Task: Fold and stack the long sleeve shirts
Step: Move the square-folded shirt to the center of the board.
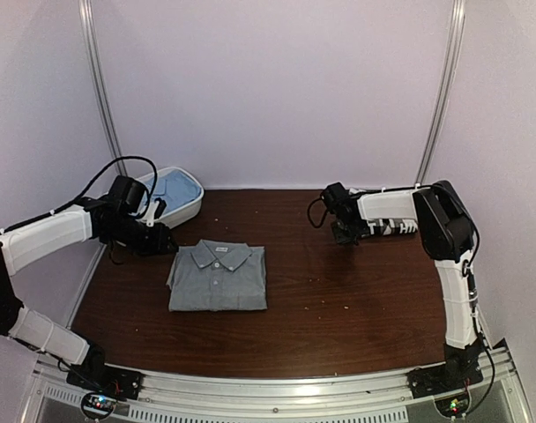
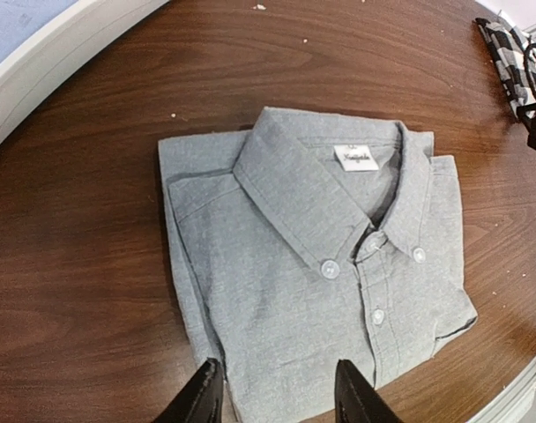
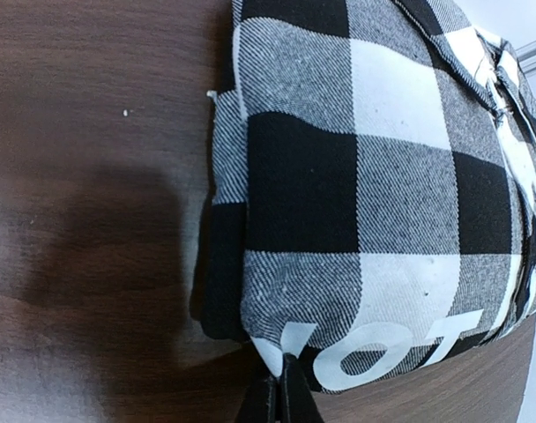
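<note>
1. The black-and-white checked cloth shirt (image 3: 383, 176) is bunched at the tip of the right pincer (image 3: 281, 388). The pincer's fingers are pressed together on the cloth's lower edge, so it appears to have the shirt nipped
2. The plain grey collared shirt (image 1: 217, 276) lies folded flat on the left half of the dark brown wooden surface (image 1: 338, 317). Its collar points to the far side and its hem to the arm bases
3. The deciding relation, as I judge it: the grey shirt lies well apart from the right pincer, to that arm's left and nearer the bases. Stacking the checked shirt would mean carrying it across and inward. Its fold would also have to line up with the grey shirt's collar-to-hem axis
4. The right arm is stretched out low, with its forearm reaching leftward over the far half of the surface. I cannot tell whether the checked bundle rests on the wood or hangs just above it
5. The left pincer (image 2: 277, 401) is nearer the grey shirt, hovering at its far-left corner. Its fingers are spread apart and grip nothing
6. The light blue shirt (image 1: 175, 187) lies inside the white plastic tub (image 1: 190, 204) at the far left, just beyond the left pincer, and it looks not yet stacked
</note>
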Motion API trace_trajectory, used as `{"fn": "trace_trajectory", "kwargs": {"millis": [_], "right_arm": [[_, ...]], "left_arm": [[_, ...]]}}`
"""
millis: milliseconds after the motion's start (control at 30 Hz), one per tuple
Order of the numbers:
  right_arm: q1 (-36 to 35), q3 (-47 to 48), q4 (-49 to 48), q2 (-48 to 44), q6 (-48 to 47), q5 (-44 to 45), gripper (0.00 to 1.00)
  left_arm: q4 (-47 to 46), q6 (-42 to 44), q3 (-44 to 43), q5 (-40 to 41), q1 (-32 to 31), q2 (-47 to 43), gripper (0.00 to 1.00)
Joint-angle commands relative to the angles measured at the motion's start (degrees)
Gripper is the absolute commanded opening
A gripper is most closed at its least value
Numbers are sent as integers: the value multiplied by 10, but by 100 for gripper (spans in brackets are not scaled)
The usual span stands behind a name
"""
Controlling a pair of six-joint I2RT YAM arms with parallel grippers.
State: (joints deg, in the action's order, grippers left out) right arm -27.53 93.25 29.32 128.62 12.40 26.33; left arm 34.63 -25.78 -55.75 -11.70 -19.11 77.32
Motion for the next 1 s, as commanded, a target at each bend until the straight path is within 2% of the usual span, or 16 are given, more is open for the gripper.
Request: {"fn": "trace_trajectory", "kwargs": {"millis": [0,367,567,733,967], "right_arm": [[-23,3,85,-24,34,-65,0],[-127,-120,78,-135,152,-227,0],[-202,-168,21,-159,240,-296,0],[-247,-170,-10,-159,292,-313,0],[-253,-176,-62,-161,322,-336,2]], "left_arm": [[-13,19,-19,-27,4,-22,44],[-27,41,2,-43,4,-39,44],[-29,42,31,-42,4,-56,44],[-37,29,56,-37,4,-68,44],[-57,5,74,-36,4,-60,44]]}}
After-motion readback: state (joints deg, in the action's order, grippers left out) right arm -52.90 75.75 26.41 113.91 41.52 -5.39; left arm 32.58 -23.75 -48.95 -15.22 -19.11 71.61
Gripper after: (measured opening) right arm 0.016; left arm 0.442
